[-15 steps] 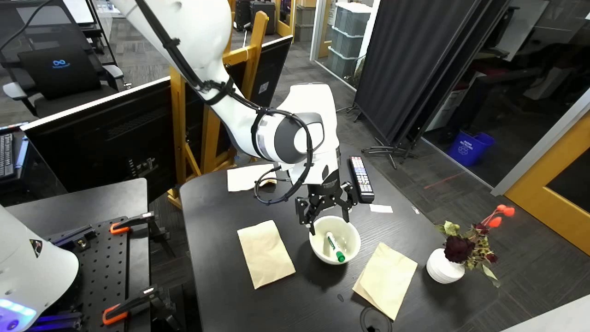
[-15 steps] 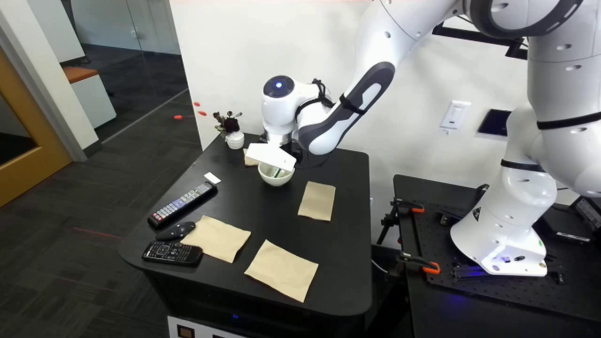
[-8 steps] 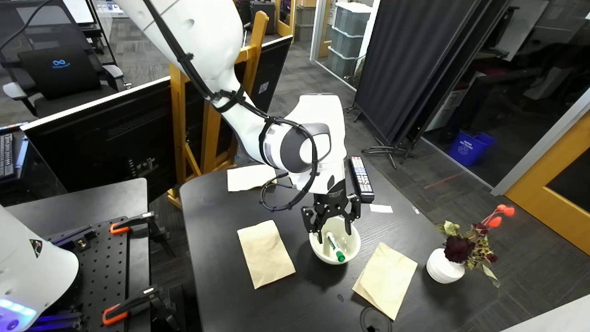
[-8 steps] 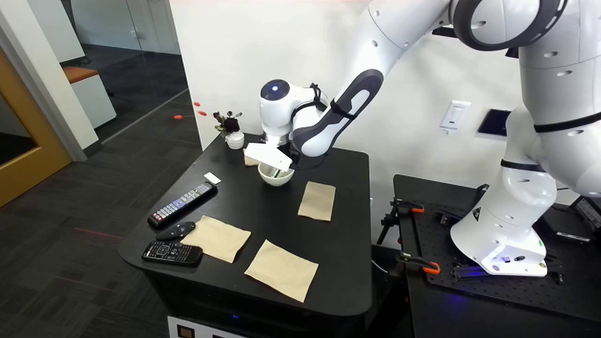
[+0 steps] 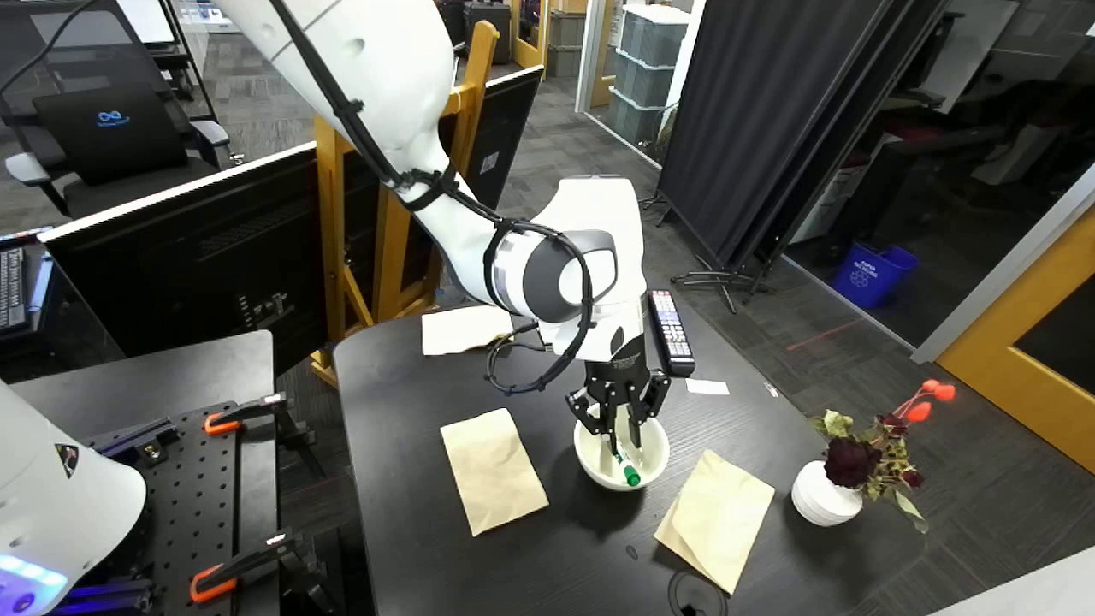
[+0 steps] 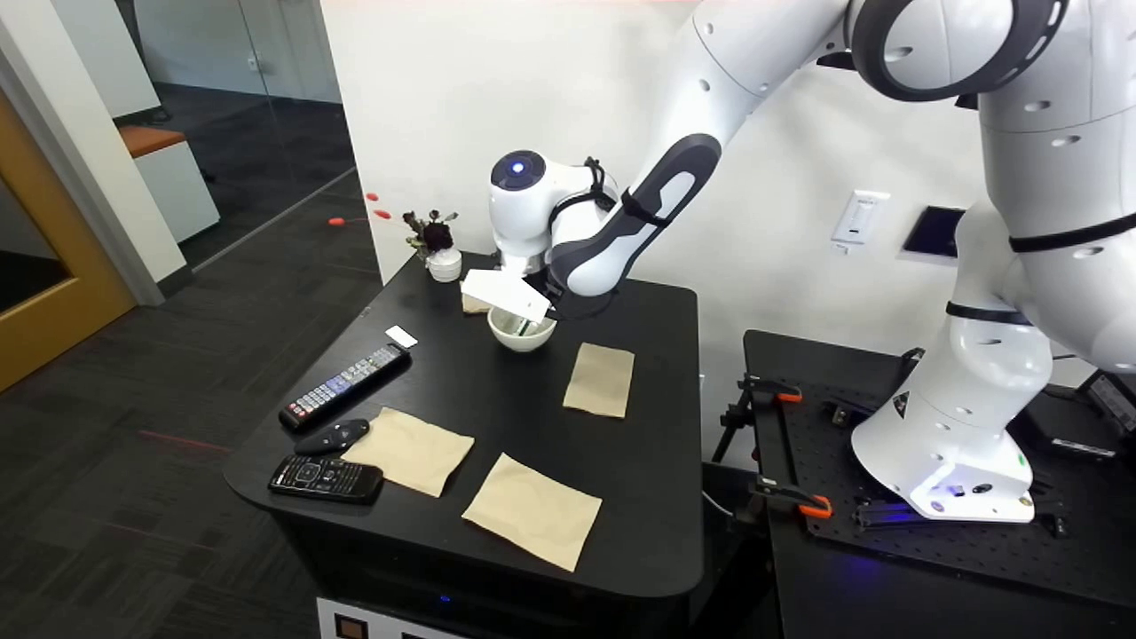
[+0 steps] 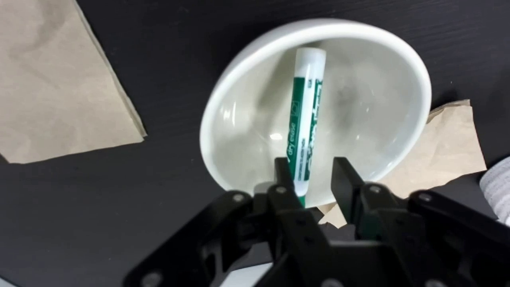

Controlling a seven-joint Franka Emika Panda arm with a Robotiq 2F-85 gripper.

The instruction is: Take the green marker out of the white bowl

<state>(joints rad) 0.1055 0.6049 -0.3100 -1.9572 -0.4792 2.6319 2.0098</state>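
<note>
The white bowl point(image 7: 338, 28) stands upright on the dark table, and the green marker point(image 7: 305, 131) leans inside it. In the wrist view the marker's white end points away from my gripper point(image 7: 311, 159), while its green cap end is partly hidden by a finger. My fingers reach over the bowl, partly apart. The marker passes between them, close to one finger, with a visible gap to the other finger point(image 7: 342, 175). In an exterior view the fingertips dip into the bowl point(image 5: 654, 453) above the marker's green cap point(image 5: 631, 476). In an exterior view the arm covers the gripper above the bowl point(image 6: 522, 342).
Tan paper pieces lie on both sides of the bowl, a left one point(image 5: 494, 470) and a right one point(image 5: 717, 518). A white flower pot point(image 5: 825, 494) stands near the edge. A long black remote point(image 6: 346, 383) and a shorter remote point(image 6: 328, 477) lie along another edge.
The gripper has come down and shifted slightly over the bowl. Its fingers have moved much closer together, now on either side of the marker. Bowl and marker look unmoved.
</note>
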